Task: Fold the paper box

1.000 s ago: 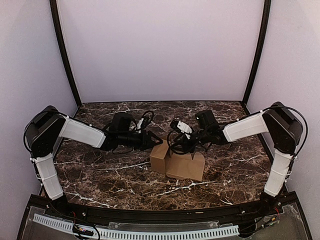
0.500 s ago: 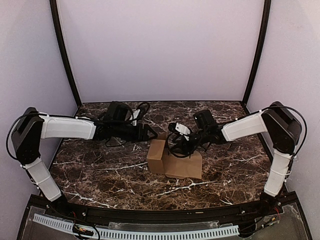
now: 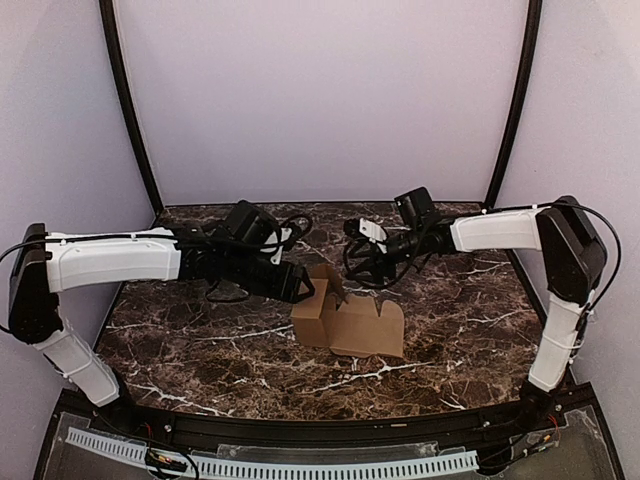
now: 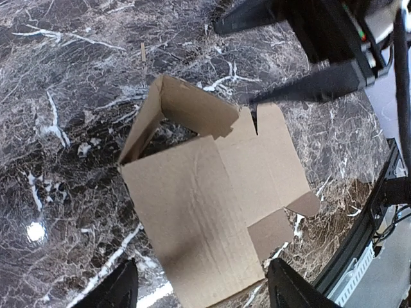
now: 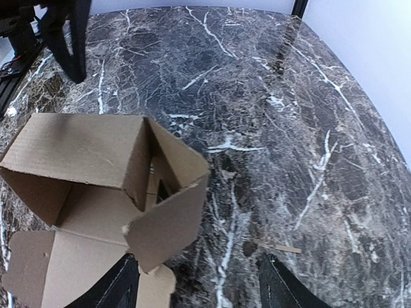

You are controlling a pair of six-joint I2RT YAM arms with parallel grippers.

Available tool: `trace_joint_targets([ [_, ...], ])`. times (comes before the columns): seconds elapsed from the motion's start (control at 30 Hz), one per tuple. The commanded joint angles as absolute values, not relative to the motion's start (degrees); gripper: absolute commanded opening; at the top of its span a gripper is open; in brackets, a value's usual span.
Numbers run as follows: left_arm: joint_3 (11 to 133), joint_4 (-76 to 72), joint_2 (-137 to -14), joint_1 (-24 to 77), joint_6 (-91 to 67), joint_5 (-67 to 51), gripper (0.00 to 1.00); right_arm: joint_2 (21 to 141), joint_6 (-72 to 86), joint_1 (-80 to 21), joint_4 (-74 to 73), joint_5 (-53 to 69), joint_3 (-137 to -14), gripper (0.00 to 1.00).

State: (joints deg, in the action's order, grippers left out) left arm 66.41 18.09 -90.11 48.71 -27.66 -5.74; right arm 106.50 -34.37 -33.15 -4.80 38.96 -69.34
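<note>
Over the last second I had let go and lifted away, my left end effector (image 3: 304,287) and right end effector (image 3: 368,272) both wide and empty, leaving the paper box (image 3: 350,320) half-formed on the bench (image 3: 200,340) below them, its flaps loose, so folding seemed unfinished.

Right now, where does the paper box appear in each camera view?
Top external: paper box at the centre, slightly low.
Left wrist: paper box fills the middle, its opening at upper left.
Right wrist: paper box at lower left, its inside visible.
Shared landmark: the dark marble table beneath it.
</note>
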Motion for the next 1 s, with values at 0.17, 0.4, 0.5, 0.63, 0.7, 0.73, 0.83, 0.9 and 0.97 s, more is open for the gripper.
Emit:
trace_joint_targets([
  [0.17,74.47,29.22,-94.15,54.7,-28.83,8.64,0.75,112.17,-37.74,-31.68,-11.47,44.12,-77.31,0.64],
  [0.4,75.62,30.57,-95.76,57.08,-30.26,10.22,0.76,115.86,-34.45,-31.86,-5.72,40.01,-78.3,0.63],
  [0.5,78.03,32.33,-97.41,58.55,-30.05,11.78,0.79,117.08,-35.33,-32.47,-5.93,41.68,-79.3,0.65],
  [0.63,80.33,35.21,-99.7,59.82,-29.67,13.66,0.8,116.33,-38.7,-34.54,-8.69,42.96,-78.64,0.65],
  [0.7,80.23,35.55,-100.19,59.93,-29.77,13.26,0.8,115.27,-40.26,-35.44,-10.16,42.99,-77.25,0.65],
  [0.73,80.11,35.58,-100.44,59.93,-29.83,13.13,0.8,114.63,-40.8,-35.78,-10.45,43.02,-76.24,0.65],
  [0.83,79.57,35.51,-100.64,59.94,-29.62,13.2,0.79,112.92,-41.96,-36.7,-10.62,43.2,-73.6,0.65],
  [0.9,79.28,35.6,-100.82,59.94,-29.03,13.9,0.78,112.56,-41.58,-37.39,-9.94,42.83,-72.83,0.65],
  [0.97,79.08,36.44,-100.95,59.94,-28.56,14.94,0.77,112.94,-40.6,-37.83,-9.09,42.58,-72.88,0.66],
])
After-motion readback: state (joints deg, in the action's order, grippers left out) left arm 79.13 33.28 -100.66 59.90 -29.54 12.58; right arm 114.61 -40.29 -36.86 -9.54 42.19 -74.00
